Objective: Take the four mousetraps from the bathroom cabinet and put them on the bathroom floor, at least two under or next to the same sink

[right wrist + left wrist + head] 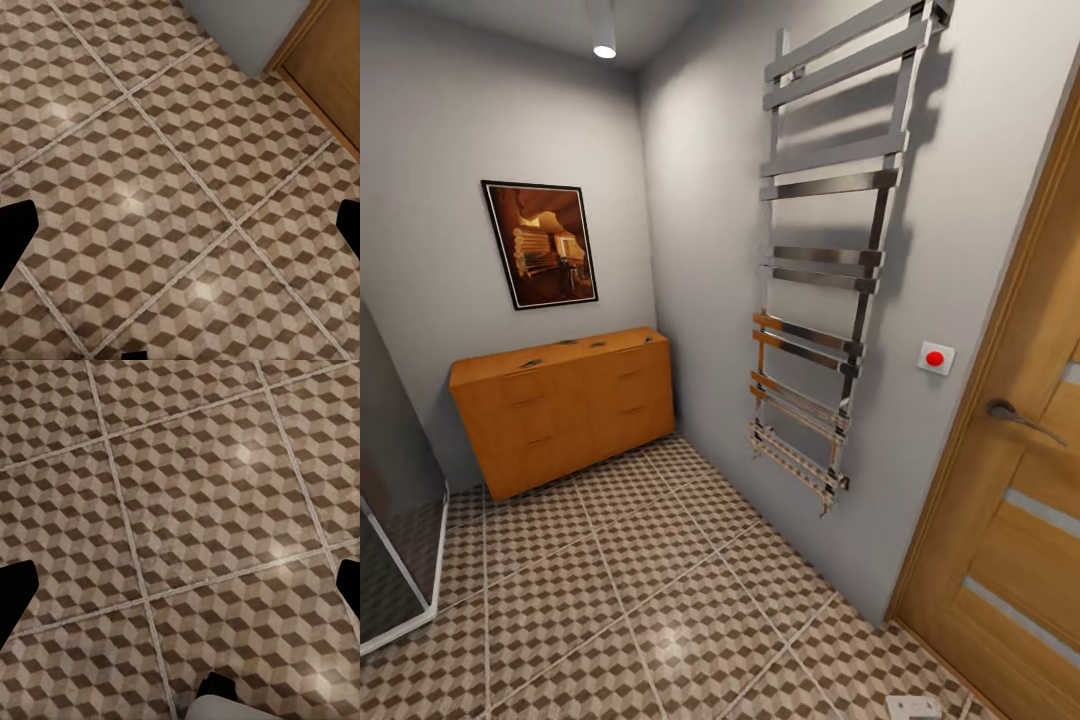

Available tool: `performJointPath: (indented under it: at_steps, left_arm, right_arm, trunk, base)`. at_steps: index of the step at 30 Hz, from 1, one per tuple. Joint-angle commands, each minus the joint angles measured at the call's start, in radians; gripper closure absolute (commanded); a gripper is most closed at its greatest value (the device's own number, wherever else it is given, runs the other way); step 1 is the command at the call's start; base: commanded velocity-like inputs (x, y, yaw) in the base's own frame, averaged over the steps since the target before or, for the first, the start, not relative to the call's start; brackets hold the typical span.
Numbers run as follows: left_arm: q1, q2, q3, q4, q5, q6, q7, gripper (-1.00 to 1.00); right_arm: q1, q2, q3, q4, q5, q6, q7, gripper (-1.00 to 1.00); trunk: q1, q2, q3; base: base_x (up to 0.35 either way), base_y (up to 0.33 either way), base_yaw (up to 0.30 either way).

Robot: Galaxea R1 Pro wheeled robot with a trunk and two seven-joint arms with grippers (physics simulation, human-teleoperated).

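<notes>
Small dark mousetraps [531,363] lie on top of the cabinet [565,410] in the far corner, beyond the floor [660,600], while both grippers [180,592] [180,232] hang over tiles, fingers spread wide.

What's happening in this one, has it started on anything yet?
Nothing is being handled yet. The robot faces the cabinet in the far corner of the tiled floor. Small dark items that look like mousetraps lie on the cabinet's top. Both wrist cameras look down at floor tiles; the tool tips at those pictures' edges are wide apart and hold nothing.
</notes>
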State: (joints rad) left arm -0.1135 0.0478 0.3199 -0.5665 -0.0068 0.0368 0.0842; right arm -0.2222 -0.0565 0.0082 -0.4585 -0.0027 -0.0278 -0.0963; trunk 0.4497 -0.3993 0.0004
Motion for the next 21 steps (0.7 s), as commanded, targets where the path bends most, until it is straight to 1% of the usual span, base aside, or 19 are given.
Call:
performJointPath:
  at_steps: [1, 6, 8, 12, 21]
  left_arm:
    - [0.000, 0.000, 0.001, -0.001, -0.001, 0.004, 0.002, -1.00]
    - [0.000, 0.000, 0.001, -0.001, -0.001, 0.006, 0.001, -1.00]
    - [0.000, 0.001, 0.001, -0.001, -0.001, 0.007, 0.001, -1.00]
    - [0.000, 0.002, 0.001, 0.000, -0.001, 0.007, 0.000, -1.00]
    - [0.000, 0.003, 0.001, 0.000, -0.001, 0.008, 0.000, -1.00]
  right_arm:
    - [0.000, 0.000, 0.001, 0.001, 0.000, -0.003, -0.002, -1.00]
    - [0.000, 0.000, 0.001, 0.001, 0.000, -0.003, -0.001, -1.00]
    - [0.000, 0.000, 0.001, 0.001, -0.001, -0.003, -0.001, -1.00]
    - [0.000, 0.000, 0.001, 0.001, -0.001, -0.003, 0.000, -1.00]
    - [0.000, 0.000, 0.001, 0.001, -0.001, -0.003, 0.000, -1.00]
  trunk:
    - [0.000, -0.001, 0.000]
    - [0.000, -0.001, 0.000]
    - [0.000, -0.001, 0.000]
    - [0.000, -0.001, 0.000]
    - [0.000, -0.001, 0.000]
  base:
    - [0.000, 0.000, 0.024]
    - [0.000, 0.003, 0.012]
    - [0.000, 0.104, 0.004]
    - [0.000, 0.209, 0.001]
    - [0.000, 0.264, 0.000]
